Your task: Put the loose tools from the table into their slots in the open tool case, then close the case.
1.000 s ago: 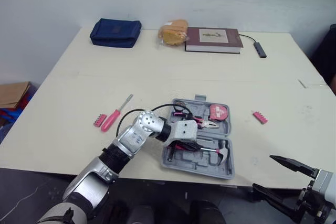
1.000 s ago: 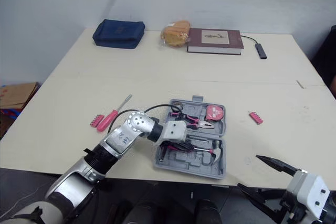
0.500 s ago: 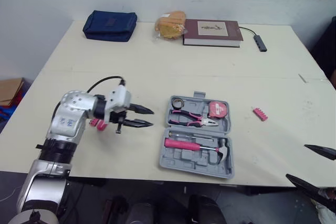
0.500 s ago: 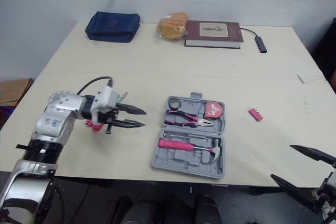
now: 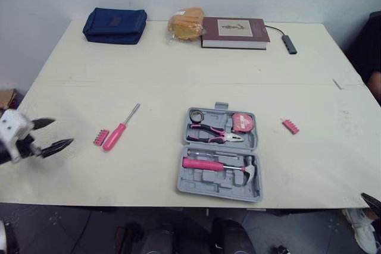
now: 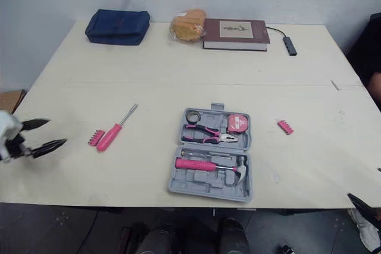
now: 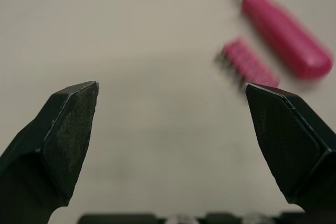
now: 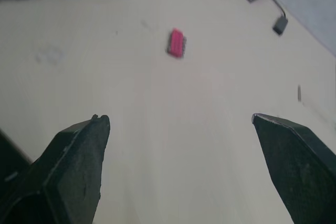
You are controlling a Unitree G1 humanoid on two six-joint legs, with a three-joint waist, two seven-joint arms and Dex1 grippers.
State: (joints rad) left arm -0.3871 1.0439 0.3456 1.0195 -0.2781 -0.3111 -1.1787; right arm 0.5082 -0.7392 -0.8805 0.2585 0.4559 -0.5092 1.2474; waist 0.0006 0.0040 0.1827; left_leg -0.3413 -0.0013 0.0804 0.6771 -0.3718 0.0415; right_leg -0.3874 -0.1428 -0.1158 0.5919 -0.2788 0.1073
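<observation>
The left tool (image 5: pixel 52 134), spread and empty, has pulled back from the tool case (image 5: pixel 220 159) to the counter's (image 5: pixel 178 75) left edge. The pink screwdriver (image 5: pixel 115 135) and the bit holder (image 5: pixel 100 137) beside it still lie loose. The right tool (image 8: pixel 178 124) is spread.

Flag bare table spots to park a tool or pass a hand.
Widest bare patch: mid-table, between the back row (blue pouch, bagged bread, book, cabled adapter) and the tool case. Also free: between pink screwdriver and case; front right corner past the right bit holder. Crowded: back edge, and around the screwdriver and left bit holder.
</observation>
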